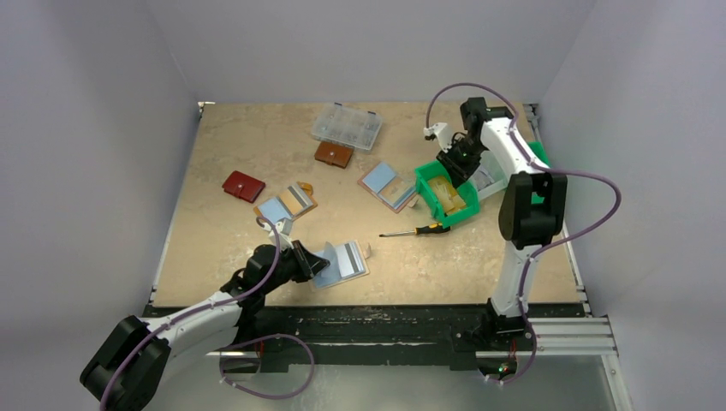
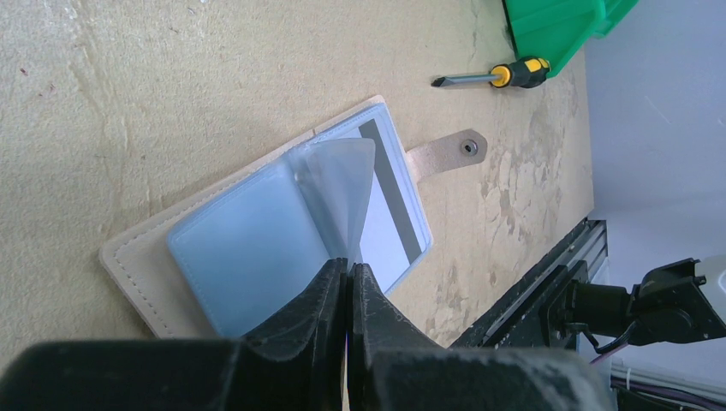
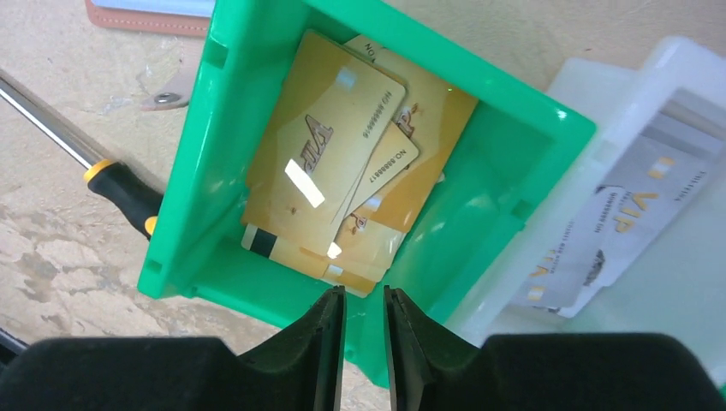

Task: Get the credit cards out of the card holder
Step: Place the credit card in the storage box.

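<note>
The job looks partly done. Several gold cards (image 3: 325,171) already lie stacked in the green bin (image 3: 522,145), and a few silver cards (image 3: 616,223) sit in the clear tray (image 3: 685,300) touching the bin at its 3 o'clock side.

The right gripper (image 3: 365,308) hangs over the bin. Its fingers are almost together with a slim gap, and nothing is between them.

The card holder (image 1: 347,264) lies open and flat toward 7 o'clock on the table (image 1: 257,137), with its snap tab (image 2: 449,152) folded out. The left gripper (image 2: 348,287) is at the holder's edge with its fingers pressed together on the lower edge of a clear sleeve (image 2: 342,184), which curls up off the page. At least one card (image 2: 394,231), white with a dark stripe, is not yet out. Whether it is also caught in the pinch cannot be told.

So at least this card has to be drawn out and carried to the bin, which stands at about 2 o'clock from the holder, past the screwdriver (image 1: 417,230). Two other open holders (image 1: 287,203) (image 1: 387,186) lie further up the table. Both seem to hold a card.
</note>
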You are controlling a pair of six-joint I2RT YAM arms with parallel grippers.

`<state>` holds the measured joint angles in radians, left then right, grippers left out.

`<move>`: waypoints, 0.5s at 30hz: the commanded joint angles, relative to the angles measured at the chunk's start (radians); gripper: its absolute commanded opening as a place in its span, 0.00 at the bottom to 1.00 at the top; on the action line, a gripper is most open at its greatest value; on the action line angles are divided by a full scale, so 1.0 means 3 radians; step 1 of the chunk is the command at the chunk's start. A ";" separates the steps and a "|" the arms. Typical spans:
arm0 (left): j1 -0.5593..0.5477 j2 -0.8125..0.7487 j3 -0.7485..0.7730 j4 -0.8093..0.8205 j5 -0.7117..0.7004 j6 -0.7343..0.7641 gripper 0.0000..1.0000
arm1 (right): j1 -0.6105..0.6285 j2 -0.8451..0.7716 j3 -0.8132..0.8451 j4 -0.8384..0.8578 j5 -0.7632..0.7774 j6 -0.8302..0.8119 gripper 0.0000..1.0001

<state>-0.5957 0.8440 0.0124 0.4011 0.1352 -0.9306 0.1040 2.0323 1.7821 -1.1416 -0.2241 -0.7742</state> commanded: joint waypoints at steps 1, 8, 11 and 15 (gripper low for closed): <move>0.0012 -0.0027 -0.0210 0.0051 0.0069 0.0067 0.00 | -0.0004 -0.0485 -0.0017 0.0207 -0.0038 0.0155 0.31; 0.0012 0.0022 -0.0200 0.0111 0.0137 0.0068 0.00 | 0.0013 -0.1197 -0.0402 0.0444 -0.0869 0.0288 0.33; 0.0012 0.0044 -0.0195 0.0152 0.0183 0.0068 0.00 | 0.0026 -0.1498 -0.0594 0.0578 -0.1311 0.0348 0.35; 0.0012 0.0077 -0.0187 0.0212 0.0257 0.0069 0.00 | 0.0026 -0.1930 -0.0889 0.0828 -0.1852 0.0393 0.40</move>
<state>-0.5957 0.8581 0.0124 0.4053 0.1699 -0.9306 0.1062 1.5497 1.5875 -0.9848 -0.5495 -0.6876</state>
